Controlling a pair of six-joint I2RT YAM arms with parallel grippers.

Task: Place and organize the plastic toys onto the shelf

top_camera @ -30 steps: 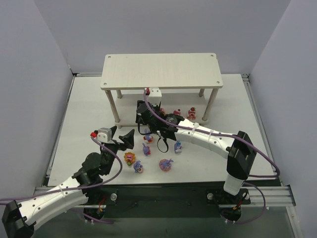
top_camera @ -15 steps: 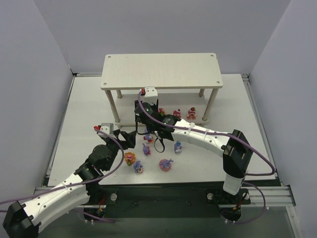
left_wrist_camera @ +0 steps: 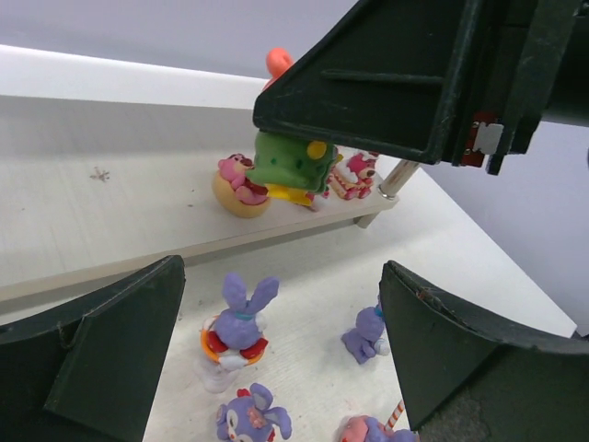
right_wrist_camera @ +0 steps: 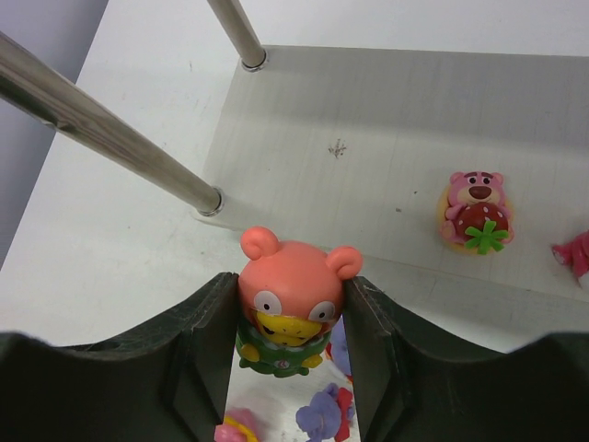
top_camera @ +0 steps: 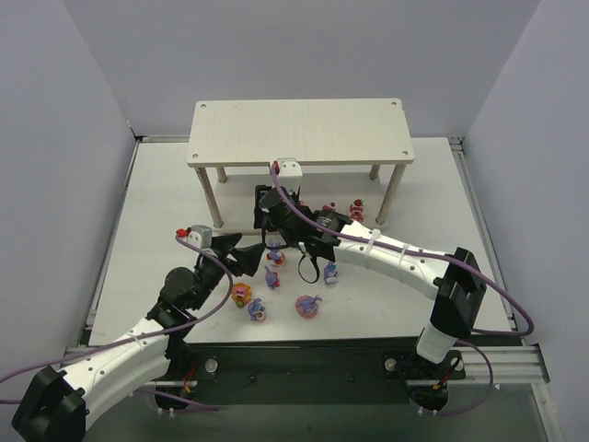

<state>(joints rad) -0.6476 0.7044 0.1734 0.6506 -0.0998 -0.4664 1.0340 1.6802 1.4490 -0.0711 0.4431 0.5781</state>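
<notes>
My right gripper (right_wrist_camera: 293, 296) is shut on a round pink toy with a green body (right_wrist_camera: 291, 313), held above the table just in front of the shelf's lower tier (right_wrist_camera: 368, 129). From above, the right gripper (top_camera: 273, 238) sits below the shelf top (top_camera: 299, 129). A pink strawberry bear (right_wrist_camera: 474, 210) stands on the lower tier. My left gripper (top_camera: 250, 260) is open and empty. It faces a purple bunny in an orange ring (left_wrist_camera: 237, 327), a small purple bunny (left_wrist_camera: 368, 333) and a lying bunny (left_wrist_camera: 250, 416). The held toy also shows in the left wrist view (left_wrist_camera: 290, 166).
More toys lie on the table: a yellow-orange one (top_camera: 241, 294), a purple one (top_camera: 257, 310) and a pink-purple one (top_camera: 307, 306). Two red-pink toys (top_camera: 327, 209) (top_camera: 355, 210) stand on the lower tier. A metal shelf leg (right_wrist_camera: 110, 129) runs left of the right gripper.
My left gripper has moved forward and right, closer to the bunnies. My right gripper has kept the pink toy and shifted only slightly by the shelf front.
</notes>
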